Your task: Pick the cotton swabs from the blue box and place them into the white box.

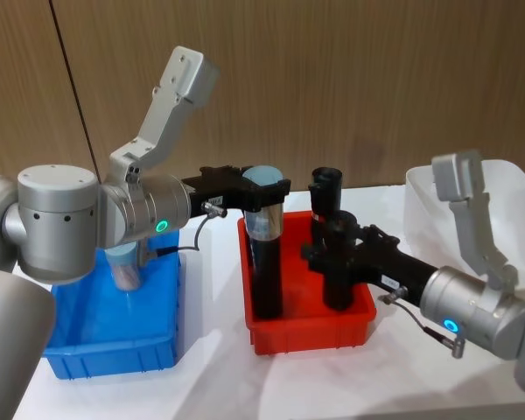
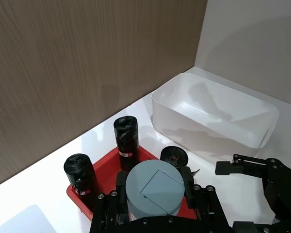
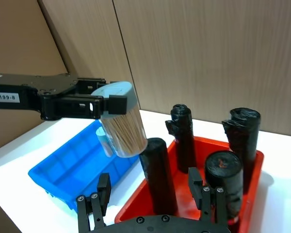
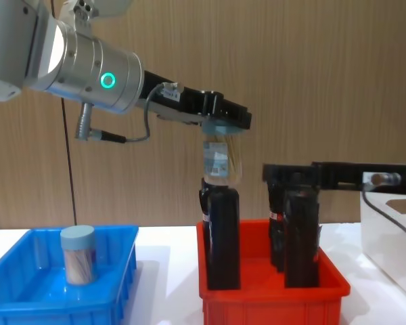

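My left gripper (image 1: 262, 194) is shut on a cotton swabs jar (image 1: 264, 210), gripping it by its pale blue lid. The jar (image 4: 221, 162) hangs above a tall black bottle in the red bin (image 4: 271, 298). A second cotton swabs jar (image 4: 78, 254) stands upright in the blue box (image 4: 27, 298) at the left. The white box (image 1: 507, 188) sits at the far right and looks empty (image 2: 208, 116). My right gripper (image 1: 319, 249) is open, reaching in from the right at the height of the black bottles' tops, with nothing held between its fingers (image 3: 199, 189).
The red bin (image 1: 311, 332) stands between the blue and white boxes and holds several tall black bottles (image 3: 240, 141). A wooden wall closes the back. White table surface lies free in front of the bins.
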Robot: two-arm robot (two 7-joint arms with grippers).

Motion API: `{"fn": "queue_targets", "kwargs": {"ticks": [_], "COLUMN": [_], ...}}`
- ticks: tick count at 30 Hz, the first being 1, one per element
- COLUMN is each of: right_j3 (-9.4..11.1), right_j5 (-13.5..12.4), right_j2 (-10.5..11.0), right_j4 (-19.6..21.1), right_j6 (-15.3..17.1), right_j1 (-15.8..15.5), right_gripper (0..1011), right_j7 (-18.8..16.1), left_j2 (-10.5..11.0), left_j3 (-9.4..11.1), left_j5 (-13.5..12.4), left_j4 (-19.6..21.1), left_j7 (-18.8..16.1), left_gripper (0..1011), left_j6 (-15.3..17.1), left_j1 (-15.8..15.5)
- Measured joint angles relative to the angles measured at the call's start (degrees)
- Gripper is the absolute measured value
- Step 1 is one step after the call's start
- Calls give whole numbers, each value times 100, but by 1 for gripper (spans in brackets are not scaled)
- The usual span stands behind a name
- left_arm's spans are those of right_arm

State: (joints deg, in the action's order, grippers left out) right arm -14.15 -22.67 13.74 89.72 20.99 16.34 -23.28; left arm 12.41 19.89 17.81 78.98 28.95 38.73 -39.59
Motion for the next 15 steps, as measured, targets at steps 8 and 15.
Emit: {"fn": "queue_targets", "kwargs": {"ticks": [8, 15], "right_j3": [-93, -186], "right_j5": [9, 92], "right_j2": [-159, -283], "right_j4": [-277, -498], "right_j6": [16, 10], "right_j1": [241, 419], "right_gripper": [1001, 1001], "right_j7": [-114, -215], "left_j2": [0, 0], "left_j3": [0, 0], "left_j5": [0, 0], "left_j4": [0, 0], "left_j7": [0, 0], "left_gripper": [676, 676], "left_j6": [0, 0], "left_j1": [-1, -1]}}
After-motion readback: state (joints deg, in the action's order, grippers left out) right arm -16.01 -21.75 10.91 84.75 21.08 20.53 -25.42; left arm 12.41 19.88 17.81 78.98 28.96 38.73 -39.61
